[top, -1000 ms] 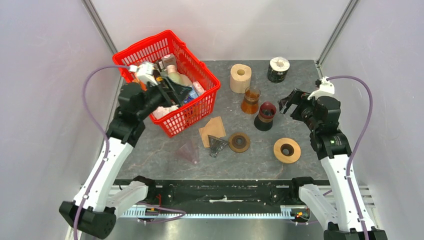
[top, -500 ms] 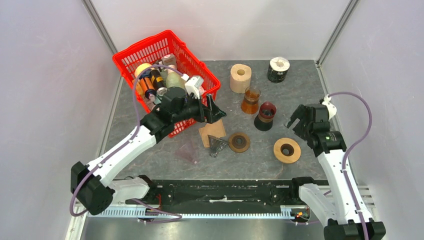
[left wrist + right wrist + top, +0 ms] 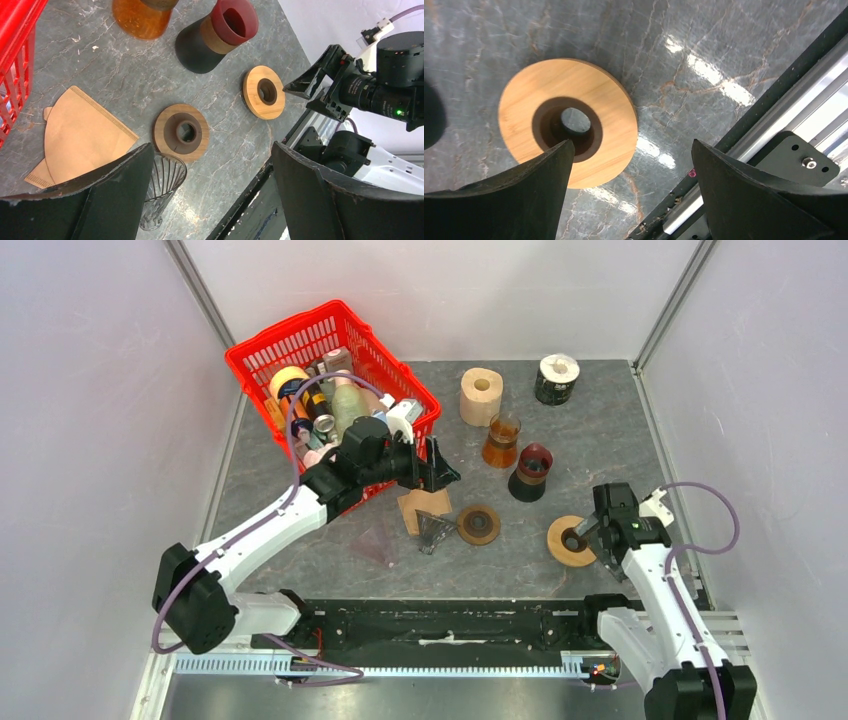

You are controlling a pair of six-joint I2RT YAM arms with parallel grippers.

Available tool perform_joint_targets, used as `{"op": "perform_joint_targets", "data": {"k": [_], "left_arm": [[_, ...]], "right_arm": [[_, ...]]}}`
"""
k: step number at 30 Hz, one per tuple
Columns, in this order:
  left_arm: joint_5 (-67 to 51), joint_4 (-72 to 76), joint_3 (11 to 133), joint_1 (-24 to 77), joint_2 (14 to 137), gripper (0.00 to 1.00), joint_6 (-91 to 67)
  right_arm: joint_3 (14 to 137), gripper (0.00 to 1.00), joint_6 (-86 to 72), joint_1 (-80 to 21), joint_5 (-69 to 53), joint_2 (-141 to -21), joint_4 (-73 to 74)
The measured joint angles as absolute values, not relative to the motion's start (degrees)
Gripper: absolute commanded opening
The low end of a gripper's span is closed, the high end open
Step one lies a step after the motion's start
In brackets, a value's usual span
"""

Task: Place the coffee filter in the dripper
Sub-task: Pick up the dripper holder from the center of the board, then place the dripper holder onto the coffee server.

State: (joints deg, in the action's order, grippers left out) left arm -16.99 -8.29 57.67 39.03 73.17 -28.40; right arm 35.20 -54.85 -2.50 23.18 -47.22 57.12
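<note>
approaching step: the coffee filter (image 3: 425,505) is judged not yet picked up; it lies flat on the table (image 3: 600,420), just in front of the red basket (image 3: 300,348).
left gripper (image 3: 438,472): it is held above the filter with its jaws spread wide and nothing between them.
pink cone (image 3: 378,540): it is seen left of the filter and apart from it; what it is for cannot be told.
glass dripper (image 3: 434,531): it is judged to be the target, sitting just beside the filter's near edge.
next move: a descent onto the filter's edge is called for, with the jaws narrowed; thin paper flat on stone is judged hard to pinch.
dark wooden ring (image 3: 479,524): it is seen right of the dripper and left untouched.
right gripper (image 3: 587,530): its jaws are spread wide and empty, low over the light wooden ring (image 3: 560,545).
hidden, left: part of the basket's contents is covered by the left arm.
hidden, middle: the filter's far corner is masked by the gripper in the top view; the dripper (image 3: 162,187) is cut off by a finger (image 3: 100,200) in the left wrist view, so upright or tipped cannot be told.
</note>
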Motion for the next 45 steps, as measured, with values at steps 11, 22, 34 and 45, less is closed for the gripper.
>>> {"op": "perform_joint_targets", "data": {"k": [11,22,34,45], "left_arm": [[-16.3,-8.2,57.6,39.0,73.7,0.94,-27.6],[-14.9,-8.2,57.6,39.0,74.6,0.94,-27.4],[-13.5,-8.2,57.6,39.0,74.6,0.94,-27.4],[-13.0,-8.4,57.6,39.0,74.7,0.94,-27.4]], "right_arm": [[28.8,0.88,-57.0,-2.5,19.2,-51.4,50.9],[26.2,0.43,-57.6,-2.5,17.7,-54.6,43.3],[31.1,0.29,-52.0,-2.4,17.9,-47.9,45.2],[64.7,0.31,-39.6,-2.4,7.4,-63.0,51.9]]}}
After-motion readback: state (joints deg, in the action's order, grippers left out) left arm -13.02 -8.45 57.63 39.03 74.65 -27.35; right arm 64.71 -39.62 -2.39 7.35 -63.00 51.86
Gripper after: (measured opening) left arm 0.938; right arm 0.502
